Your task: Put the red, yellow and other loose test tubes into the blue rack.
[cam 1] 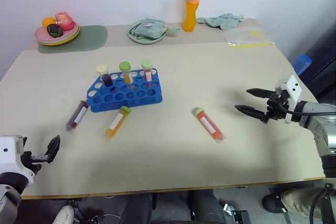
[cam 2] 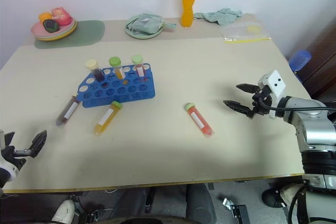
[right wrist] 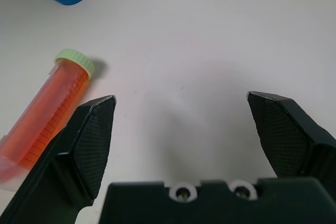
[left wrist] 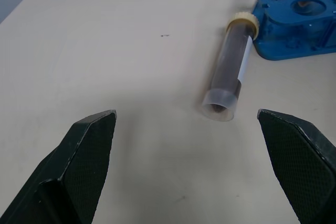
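Observation:
The blue rack (cam 1: 126, 94) stands left of the table's middle with three capped tubes upright in its back row. Three loose test tubes lie flat on the table. A dark purple one with a cream cap (cam 1: 77, 115) is by the rack's left end. A yellow one with a green cap (cam 1: 117, 121) lies just in front of the rack. A red one with a green cap (cam 1: 209, 124) lies to the right. My right gripper (cam 1: 242, 99) is open, a short way right of the red tube (right wrist: 44, 114). My left gripper (cam 1: 53, 148) is open near the front left corner, facing the purple tube (left wrist: 228, 74).
Along the back edge stand an orange drink bottle (cam 1: 192, 2), a pale green plate (cam 1: 147, 32) holding a folded cloth, and a pink plate (cam 1: 56, 34) of fruit on a green mat (cam 1: 90, 38). A crumpled cloth (cam 1: 223, 21) and a plastic bag (cam 1: 247, 36) lie there too.

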